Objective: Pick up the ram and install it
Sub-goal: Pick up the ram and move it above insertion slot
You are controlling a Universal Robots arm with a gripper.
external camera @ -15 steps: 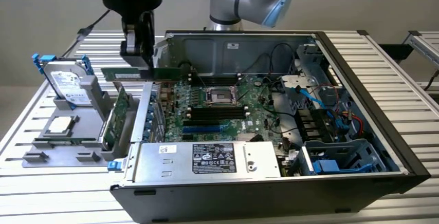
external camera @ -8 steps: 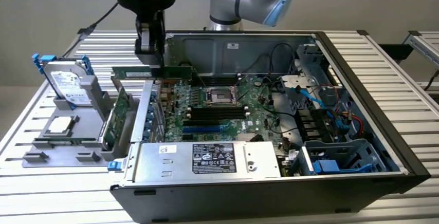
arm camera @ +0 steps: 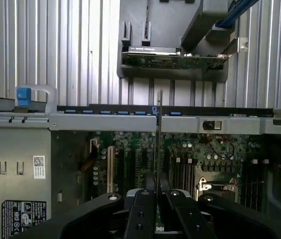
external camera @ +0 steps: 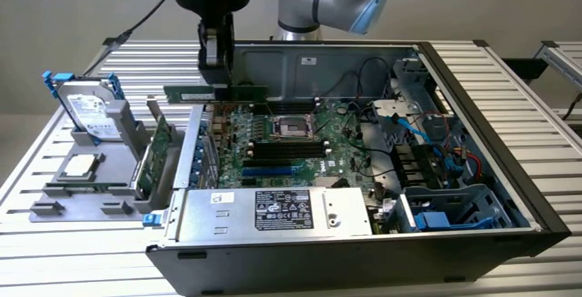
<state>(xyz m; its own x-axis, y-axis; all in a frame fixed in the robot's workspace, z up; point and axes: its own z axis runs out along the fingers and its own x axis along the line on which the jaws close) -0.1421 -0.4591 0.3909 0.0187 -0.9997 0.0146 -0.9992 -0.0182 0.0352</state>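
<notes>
My gripper point(external camera: 217, 79) is shut on the ram point(external camera: 187, 93), a long thin green stick held level above the open computer case point(external camera: 491, 174). The stick hangs over the case's rear corner at the exterior view's left, higher than the motherboard point(external camera: 337, 140). The black memory slots point(external camera: 287, 150) lie further in, above and below the CPU socket point(external camera: 293, 127). In the wrist view the ram point(arm camera: 159, 129) shows edge-on as a thin line rising from between the fingers of my gripper point(arm camera: 158, 191), over the case's side wall and the motherboard point(arm camera: 130, 159).
A grey fixture point(external camera: 54, 205) at the exterior view's left holds a hard drive point(external camera: 89, 110), a square silver chip point(external camera: 78, 164) and a green expansion card point(external camera: 159, 150). The power supply point(external camera: 272, 212) fills the case's near side; cables and a blue drive cage point(external camera: 446, 208) sit at the right.
</notes>
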